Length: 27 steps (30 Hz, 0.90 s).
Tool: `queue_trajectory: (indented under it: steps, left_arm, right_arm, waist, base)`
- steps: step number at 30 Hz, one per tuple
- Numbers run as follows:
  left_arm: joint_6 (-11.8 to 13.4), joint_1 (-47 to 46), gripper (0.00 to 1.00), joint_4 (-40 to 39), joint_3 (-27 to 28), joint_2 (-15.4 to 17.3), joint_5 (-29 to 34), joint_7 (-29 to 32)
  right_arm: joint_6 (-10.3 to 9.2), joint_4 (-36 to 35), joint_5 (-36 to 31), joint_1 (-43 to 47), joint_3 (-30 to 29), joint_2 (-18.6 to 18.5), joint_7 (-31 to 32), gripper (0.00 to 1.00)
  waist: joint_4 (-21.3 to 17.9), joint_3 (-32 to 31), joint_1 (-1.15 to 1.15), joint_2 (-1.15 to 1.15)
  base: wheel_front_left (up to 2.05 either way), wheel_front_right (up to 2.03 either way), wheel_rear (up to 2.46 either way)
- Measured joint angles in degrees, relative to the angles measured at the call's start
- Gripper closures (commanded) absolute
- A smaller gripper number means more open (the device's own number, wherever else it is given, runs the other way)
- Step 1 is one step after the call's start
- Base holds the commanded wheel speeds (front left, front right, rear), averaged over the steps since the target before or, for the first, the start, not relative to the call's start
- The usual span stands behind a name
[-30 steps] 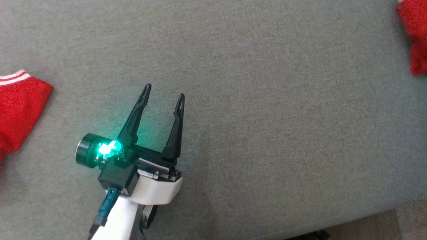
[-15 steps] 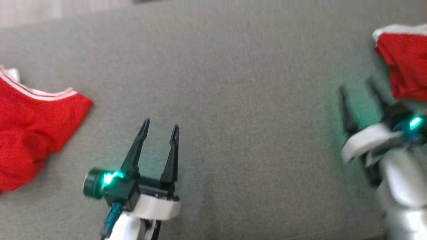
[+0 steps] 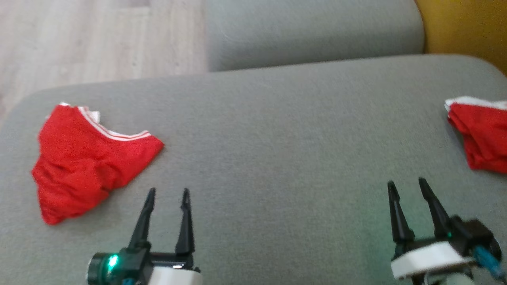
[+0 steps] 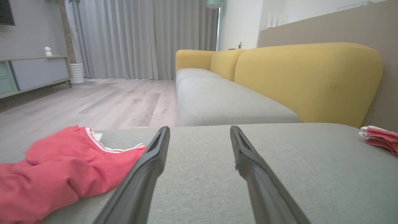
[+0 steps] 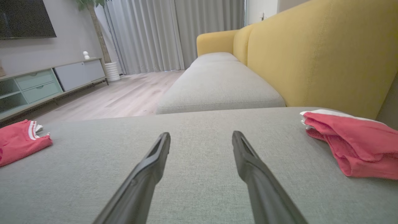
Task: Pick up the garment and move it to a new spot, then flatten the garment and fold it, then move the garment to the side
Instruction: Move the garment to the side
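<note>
A crumpled red garment (image 3: 87,158) with white trim lies on the left part of the grey sofa seat (image 3: 277,138). My left gripper (image 3: 168,192) stands open and empty just right of it and nearer to me. In the left wrist view the garment (image 4: 62,174) sits left of the open left gripper (image 4: 199,129). A second red garment (image 3: 481,134), folded, rests at the seat's right edge. My right gripper (image 3: 407,183) is open and empty, short of that piece. The right wrist view has the right gripper (image 5: 201,134) spread over bare cushion, with the folded piece (image 5: 357,146) to its right.
Another grey seat cushion (image 3: 313,31) lies beyond this one. A yellow backrest (image 5: 311,56) runs along the right. Pale wood floor (image 3: 99,39) lies past the seat's far left edge, and a low cabinet (image 5: 46,84) stands against the far wall.
The head camera has tilted up, so both garments and the seat's far edge now show. The right arm has come into view at the lower right. Both grippers stay open.
</note>
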Motion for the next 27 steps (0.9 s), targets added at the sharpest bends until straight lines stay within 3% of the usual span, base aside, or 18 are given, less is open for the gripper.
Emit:
queue_trajectory:
  steps: [4, 8, 27]
  left_arm:
    - [1.52, 2.43, 0.0, -2.69, 1.7, 0.01, -0.01, 0.01]
    - [1.47, 5.26, 0.0, -3.19, 1.82, 0.01, 0.0, 0.01]
    - [0.33, 6.49, 0.0, -2.65, 1.82, 0.02, 0.09, 0.01]
  right_arm:
    - [0.0, -4.31, -0.82, 5.19, -1.9, 1.81, 0.0, 0.0]
    - [0.0, -5.66, -0.81, 8.34, -2.25, 2.14, 0.0, 0.0]
    - [0.0, -6.43, -0.65, 9.57, -2.5, 3.22, 0.0, 0.0]
  waist:
    - [1.84, -2.31, 0.01, 0.0]
    - [2.74, -3.71, 0.01, 0.0]
    - [2.99, -5.07, 0.02, 0.0]
  base:
    - [0.0, 0.0, 0.0]
    - [0.0, 0.0, 0.0]
    - [0.0, 0.0, 0.0]
